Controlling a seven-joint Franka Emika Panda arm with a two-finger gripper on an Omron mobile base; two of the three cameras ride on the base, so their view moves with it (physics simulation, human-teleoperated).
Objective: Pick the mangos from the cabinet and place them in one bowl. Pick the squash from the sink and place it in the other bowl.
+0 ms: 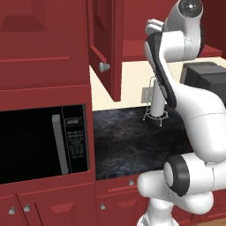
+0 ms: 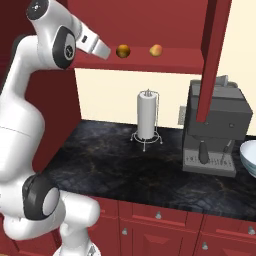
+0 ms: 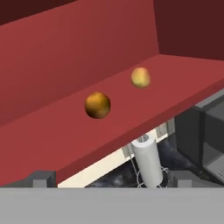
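My tool (image 2: 107,53) is raised to shelf height with its jaws apart and empty, lined up on the nearer, darker mango (image 2: 123,50). Both mangos rest loose on the cabinet (image 2: 150,20) shelf, the yellow one (image 2: 156,50) farther right. The bowl (image 2: 248,157) waits on the bench (image 2: 125,165) at far right.

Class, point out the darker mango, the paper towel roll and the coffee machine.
darker mango (image 2: 123,50), right base view, its middle.
paper towel roll (image 2: 146,116), right base view, mid white side.
coffee machine (image 2: 227,114), right base view, dark front.
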